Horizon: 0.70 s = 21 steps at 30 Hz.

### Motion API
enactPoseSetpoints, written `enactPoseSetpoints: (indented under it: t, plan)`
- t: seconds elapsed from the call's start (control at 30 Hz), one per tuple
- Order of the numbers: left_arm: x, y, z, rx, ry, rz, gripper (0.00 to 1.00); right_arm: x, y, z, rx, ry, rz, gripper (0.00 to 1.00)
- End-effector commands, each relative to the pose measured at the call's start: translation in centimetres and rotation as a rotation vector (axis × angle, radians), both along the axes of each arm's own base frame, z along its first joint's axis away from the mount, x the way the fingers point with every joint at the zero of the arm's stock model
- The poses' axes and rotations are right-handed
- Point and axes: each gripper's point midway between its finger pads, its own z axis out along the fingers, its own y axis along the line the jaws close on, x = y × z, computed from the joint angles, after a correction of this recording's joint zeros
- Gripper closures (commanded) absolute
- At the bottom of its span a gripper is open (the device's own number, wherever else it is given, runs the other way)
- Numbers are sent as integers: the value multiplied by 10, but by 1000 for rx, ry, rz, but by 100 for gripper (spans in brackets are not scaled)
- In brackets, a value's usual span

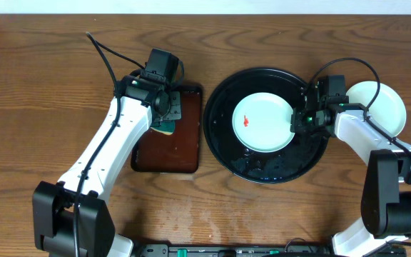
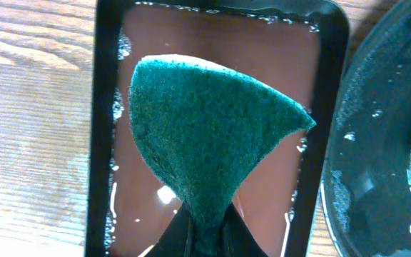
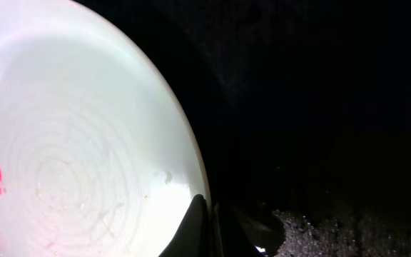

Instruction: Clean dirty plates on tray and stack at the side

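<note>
A pale plate (image 1: pixel 262 121) with a red smear (image 1: pixel 246 120) lies in the round black tray (image 1: pixel 223 150). My right gripper (image 1: pixel 296 123) is shut on this plate's right rim. The right wrist view shows one finger (image 3: pixel 195 232) lying on the plate (image 3: pixel 70 143), with the other under the rim, above the wet tray (image 3: pixel 320 107). A second pale plate (image 1: pixel 382 107) rests on the table to the tray's right, behind the right arm. My left gripper (image 1: pixel 164 118) is shut on a green sponge (image 2: pixel 212 135) and hangs over the brown rectangular tray (image 2: pixel 105 143).
The brown rectangular tray (image 1: pixel 166 153) holds a film of water and stands just left of the black tray. In the left wrist view the black tray's rim (image 2: pixel 377 164) shows at the right edge, wet with droplets. Bare wooden table (image 1: pixel 34 93) surrounds both.
</note>
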Motion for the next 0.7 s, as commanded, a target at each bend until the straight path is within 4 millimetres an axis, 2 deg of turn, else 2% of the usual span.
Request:
enactPoseSetpoints:
  t: [0.0, 0.13, 0.3, 0.43, 0.63, 0.67]
  plan:
    - [0, -5, -2, -36, 4, 7, 92, -3, 10, 4, 42, 3, 11, 99]
    - [2, -5, 2, -32, -1, 4, 92, -3, 10, 4, 43, 3, 11, 99]
    - [11, -8, 26, -42, -42, -10, 93, -4, 15, 5, 71, 4, 21, 99]
    - [16, -17, 31, -64, -68, -4, 93, -4, 15, 5, 70, 4, 21, 99]
    - [22, -49, 38, -117, -128, -30, 92, -3, 15, 5, 70, 3, 21, 99]
    - [22, -63, 41, -151, -143, -38, 92, -3, 15, 5, 70, 3, 21, 99]
